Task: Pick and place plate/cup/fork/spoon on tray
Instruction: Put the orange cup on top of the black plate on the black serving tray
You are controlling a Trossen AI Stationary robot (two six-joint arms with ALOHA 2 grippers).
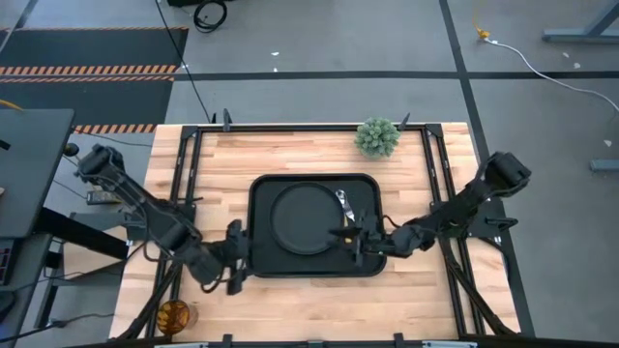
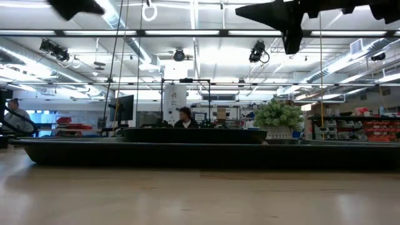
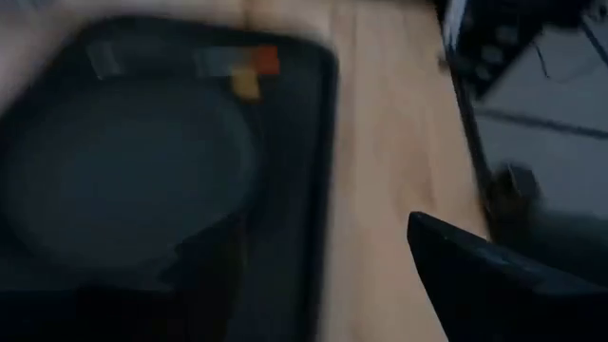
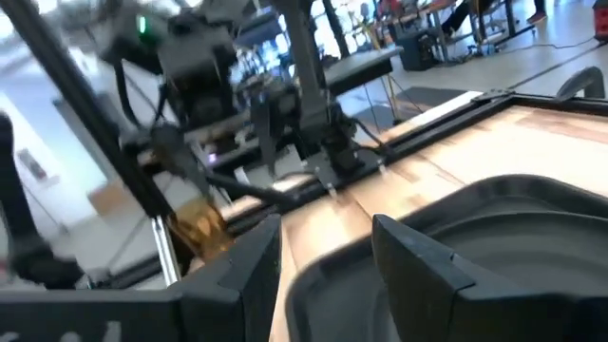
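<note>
Plate (image 1: 302, 219) and a utensil (image 1: 341, 202) lie in tray (image 1: 261, 193); cup (image 1: 174, 314) waits at worktop (image 1: 406, 300) corner; right tool (image 1: 353, 242) empty, parted, left tool (image 1: 232, 256) unclear.

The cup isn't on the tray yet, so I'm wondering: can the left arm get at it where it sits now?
Probably yes. The cup stands alone at the table's near-left corner, close to the left gripper, which is beside the tray. Nothing lies between them.

Long ceiling lights (image 2: 206, 59) glared over the workshop. Shelves (image 2: 369, 130) lined the far side, and grey floor (image 1: 319, 39) carried orange-striped hazard tape (image 1: 92, 70).
</note>
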